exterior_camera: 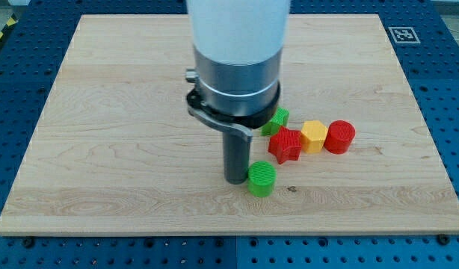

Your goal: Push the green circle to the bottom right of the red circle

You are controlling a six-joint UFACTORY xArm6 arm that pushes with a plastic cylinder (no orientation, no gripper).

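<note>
The green circle (262, 178) lies on the wooden board (102, 112), below the centre. My tip (236, 180) rests on the board right at the green circle's left side, touching or nearly touching it. The red circle (339, 137) lies to the upper right of the green circle, well apart from it. The arm's wide body hides the board's upper middle.
A red star-shaped block (285, 145) sits just above and right of the green circle. A yellow hexagon-like block (314, 136) lies between the red star and the red circle. Another green block (277, 119) peeks out beside the arm, shape unclear.
</note>
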